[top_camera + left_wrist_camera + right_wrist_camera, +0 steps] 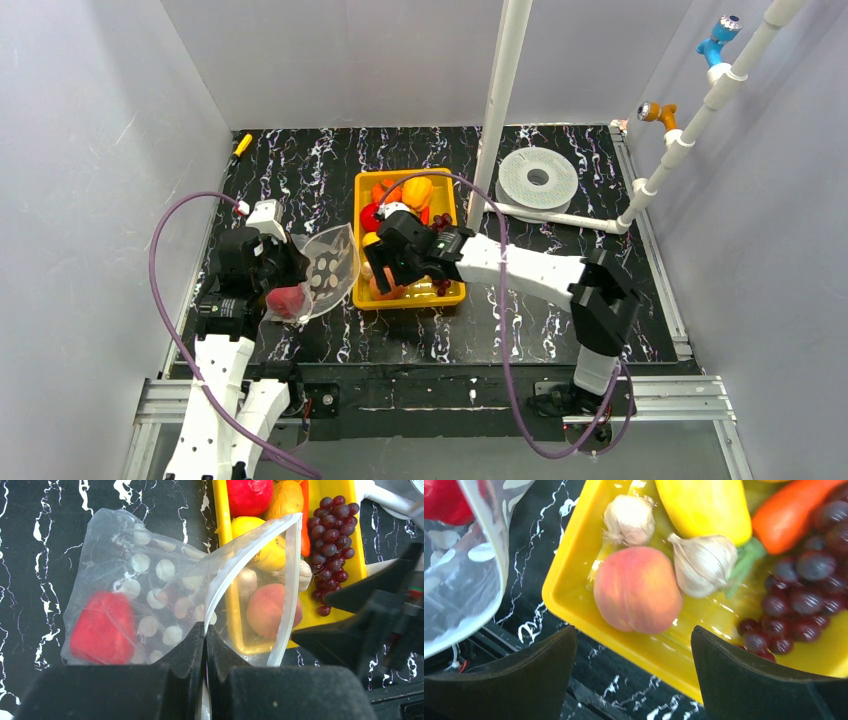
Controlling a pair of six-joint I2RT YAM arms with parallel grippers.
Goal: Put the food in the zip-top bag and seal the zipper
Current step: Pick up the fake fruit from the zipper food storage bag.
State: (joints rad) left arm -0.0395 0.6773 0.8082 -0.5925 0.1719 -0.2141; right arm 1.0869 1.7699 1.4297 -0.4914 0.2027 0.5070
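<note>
The zip-top bag [150, 580], a clear crinkly plastic pouch printed with white dots, is held just left of the yellow rectangular plastic tray [358, 240], its mouth turned toward the tray's wall. One glossy red toy fruit [102, 627] is seen inside it. The bag's rim, by the thin clear zipper [220, 585], is pinched between the closed jaws of the left gripper [205, 627]. The right gripper [633, 630] is held over the tray's near left corner with its jaws spread wide and nothing between them. Below it, in the tray, a tan-pink toy peach [636, 590] lies touching two white garlic bulbs [701, 565], with purple grapes [809, 595] to the right. The tray is set on a black table with white marbling [300, 170], enclosed by pale grey walls [400, 60]. A white pipe [505, 90] stands just right of the tray.
</note>
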